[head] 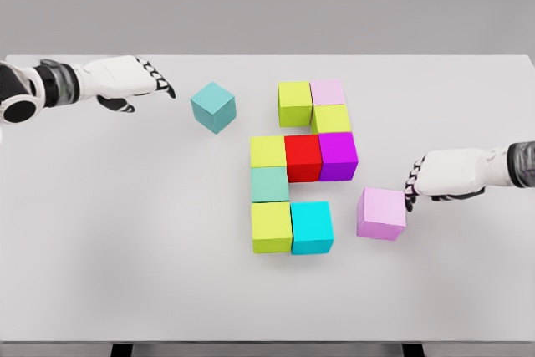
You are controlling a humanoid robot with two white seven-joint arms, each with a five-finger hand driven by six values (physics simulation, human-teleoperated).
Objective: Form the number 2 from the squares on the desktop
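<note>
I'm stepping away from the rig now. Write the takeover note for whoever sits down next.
Left hand: open, holds nothing, beside the loose teal cube.
Right hand: open, fingertips at the loose pink cube; contact unclear.
Done: nine cubes joined, from the top yellow-green cube down to the cyan cube.
Left: top-left and bottom-right slots look unfilled; the two loose cubes likely go there.

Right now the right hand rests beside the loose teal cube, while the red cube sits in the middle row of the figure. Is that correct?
Not quite. In the head view the right hand rests beside the loose pink cube; the teal cube lies near the left hand. The red cube is in the middle row.
</note>
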